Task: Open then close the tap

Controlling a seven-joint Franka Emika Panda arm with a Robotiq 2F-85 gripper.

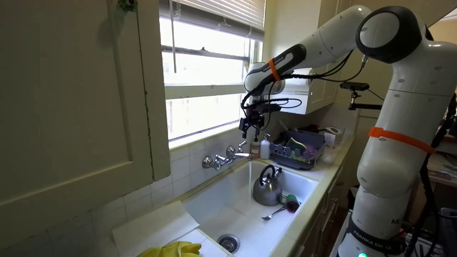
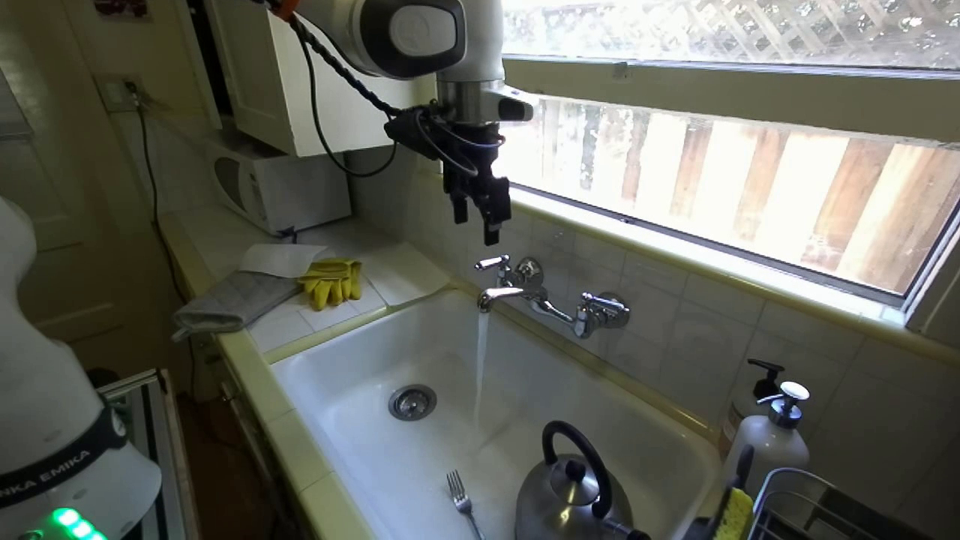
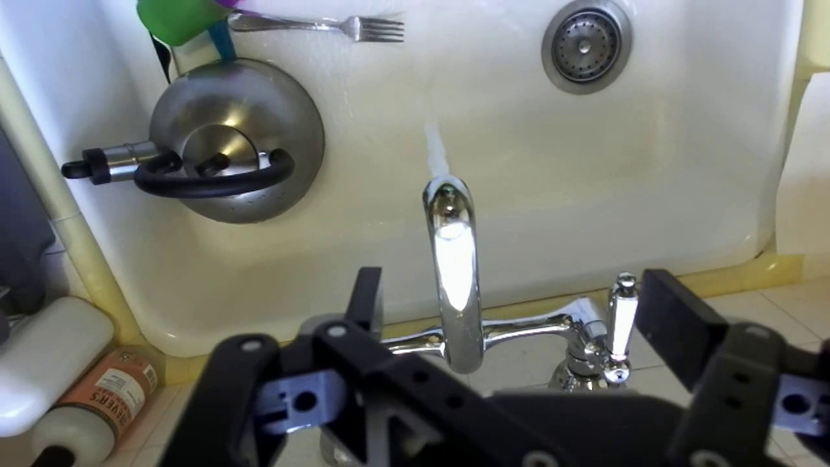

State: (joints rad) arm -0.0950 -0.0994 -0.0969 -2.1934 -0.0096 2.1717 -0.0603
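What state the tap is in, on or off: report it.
On: water runs from the tap into the sink in both exterior views and the wrist view.

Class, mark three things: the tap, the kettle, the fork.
Tap (image 3: 456, 279), wrist view, on its spout.
Kettle (image 1: 267, 191), in an exterior view, on its metal body.
Fork (image 3: 311, 25), wrist view, on its handle.

Arm (image 1: 410, 82) bent, gripper (image 3: 515, 295) spread, apparently pointing straight down
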